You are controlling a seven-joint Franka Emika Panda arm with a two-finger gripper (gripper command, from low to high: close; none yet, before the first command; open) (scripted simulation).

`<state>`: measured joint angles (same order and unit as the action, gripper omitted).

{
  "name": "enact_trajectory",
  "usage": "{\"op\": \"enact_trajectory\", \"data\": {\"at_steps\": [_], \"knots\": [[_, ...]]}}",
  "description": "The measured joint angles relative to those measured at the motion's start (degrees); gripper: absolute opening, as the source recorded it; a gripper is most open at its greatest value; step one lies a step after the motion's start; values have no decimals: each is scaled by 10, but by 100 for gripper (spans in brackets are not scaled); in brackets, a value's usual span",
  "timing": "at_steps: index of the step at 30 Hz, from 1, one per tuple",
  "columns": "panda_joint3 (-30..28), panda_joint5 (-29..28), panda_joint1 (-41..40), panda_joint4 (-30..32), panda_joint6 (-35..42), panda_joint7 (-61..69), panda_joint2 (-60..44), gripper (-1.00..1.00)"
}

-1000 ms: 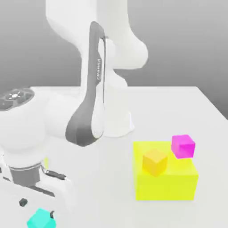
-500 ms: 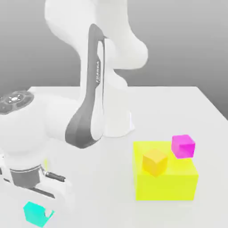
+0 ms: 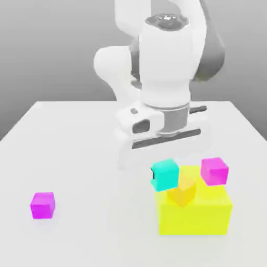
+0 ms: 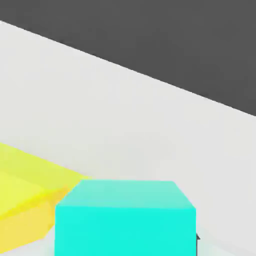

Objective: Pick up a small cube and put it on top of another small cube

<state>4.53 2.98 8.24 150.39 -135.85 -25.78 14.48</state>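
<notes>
The small cyan cube [image 3: 167, 172] hangs in the air under the hand, and my gripper [image 3: 165, 178] is shut on it. It sits just above and slightly toward the exterior view's left of the small orange cube [image 3: 182, 192], which rests on the big yellow block [image 3: 195, 214]. The two cubes overlap in that view, and I cannot tell whether they touch. In the hand view the cyan cube [image 4: 125, 220] looms close, with the yellow block [image 4: 25, 185] beside it.
A magenta cube [image 3: 214, 171] sits on the yellow block's far right corner, close to the orange cube. Another magenta cube [image 3: 43, 204] lies on the white table [image 3: 78, 156] at the exterior view's left. The arm's base stands behind the block.
The gripper closed on the cyan cube at the exterior view's lower left. The arm then swung right and lifted it to above the orange cube. The left magenta cube is uncovered.
</notes>
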Motion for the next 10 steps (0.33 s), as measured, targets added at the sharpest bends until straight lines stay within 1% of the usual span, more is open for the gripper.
{"op": "enact_trajectory", "data": {"at_steps": [1,2,6,7,10], "knots": [[7,0,12,11,10,12,22,-100],[12,0,17,20,4,18,25,-100],[21,-5,20,48,-79,20,-30,-100],[21,-7,19,53,-94,19,-41,100],[21,-7,19,53,-94,19,-41,100]]}}
